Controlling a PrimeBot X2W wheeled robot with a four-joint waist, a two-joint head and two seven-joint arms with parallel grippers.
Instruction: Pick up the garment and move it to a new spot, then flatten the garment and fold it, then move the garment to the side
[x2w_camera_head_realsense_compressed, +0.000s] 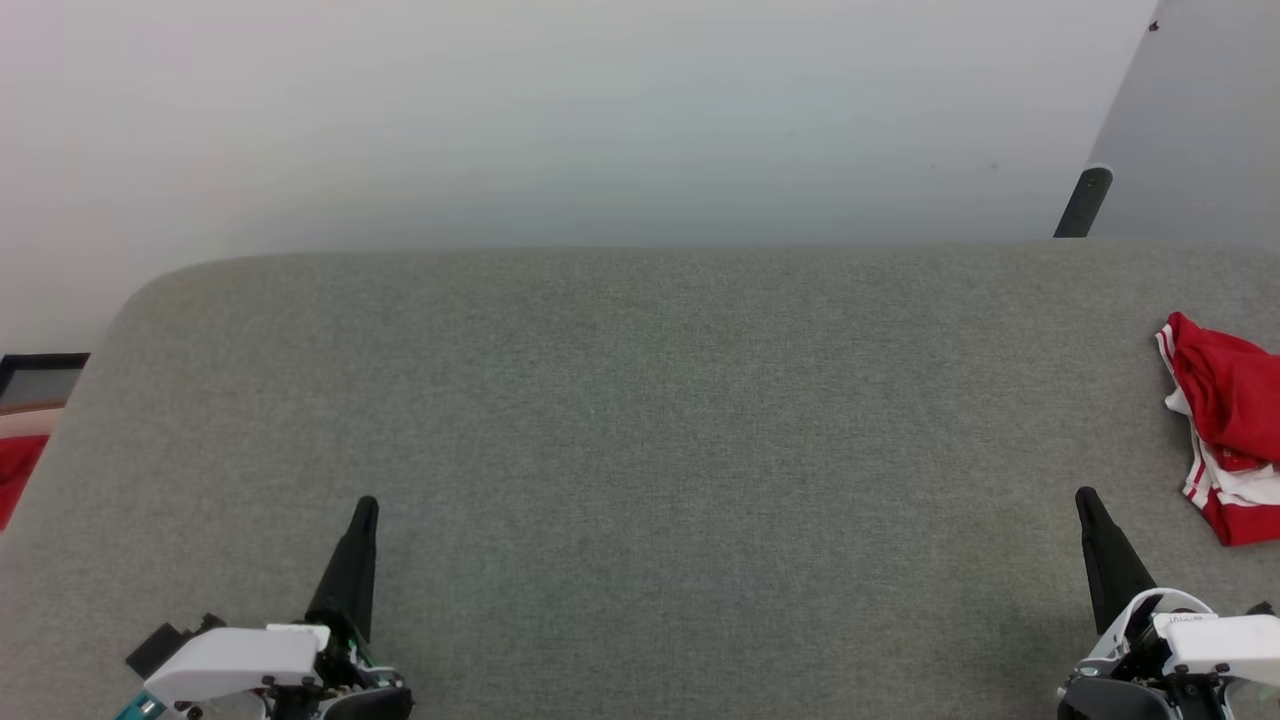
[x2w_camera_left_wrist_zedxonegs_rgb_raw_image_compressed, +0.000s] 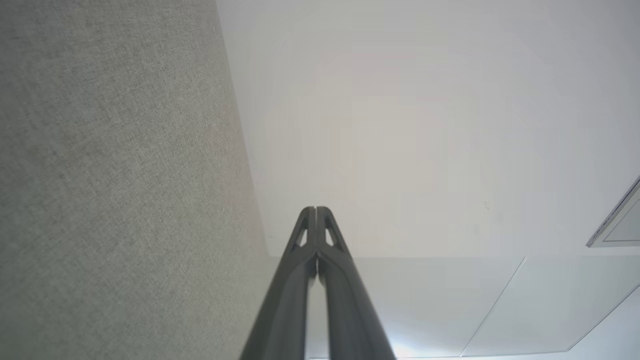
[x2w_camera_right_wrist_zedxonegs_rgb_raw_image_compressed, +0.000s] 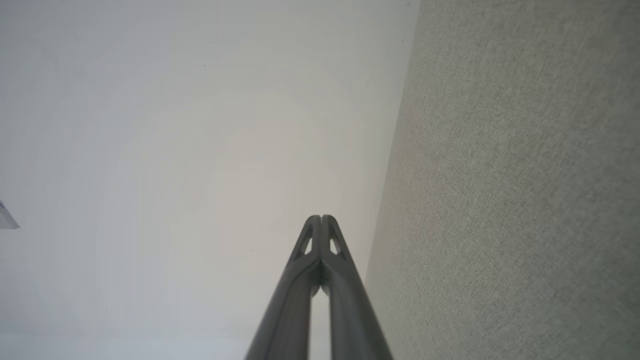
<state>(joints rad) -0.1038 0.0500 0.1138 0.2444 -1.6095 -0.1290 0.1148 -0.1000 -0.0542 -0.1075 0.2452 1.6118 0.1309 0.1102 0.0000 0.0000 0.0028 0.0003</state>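
Observation:
The garment (x2w_camera_head_realsense_compressed: 1228, 430), red with white parts and striped trim, lies folded in a bundle at the right edge of the grey felt table (x2w_camera_head_realsense_compressed: 640, 420), partly cut off by the head view's border. My left gripper (x2w_camera_head_realsense_compressed: 366, 508) rests at the lower left, shut and holding nothing, far from the garment. At the lower right my right gripper (x2w_camera_head_realsense_compressed: 1087, 498) is shut too, a short way to the left of and nearer than the garment. In the wrist views the left gripper (x2w_camera_left_wrist_zedxonegs_rgb_raw_image_compressed: 316, 209) and right gripper (x2w_camera_right_wrist_zedxonegs_rgb_raw_image_compressed: 321, 217) show fingertips pressed together against a pale wall.
A dark post (x2w_camera_head_realsense_compressed: 1082, 203) stands behind the table's far right corner. Something red (x2w_camera_head_realsense_compressed: 14, 470) lies below the table's left edge, beside a dark framed object (x2w_camera_head_realsense_compressed: 40, 375). A white wall rises behind the table.

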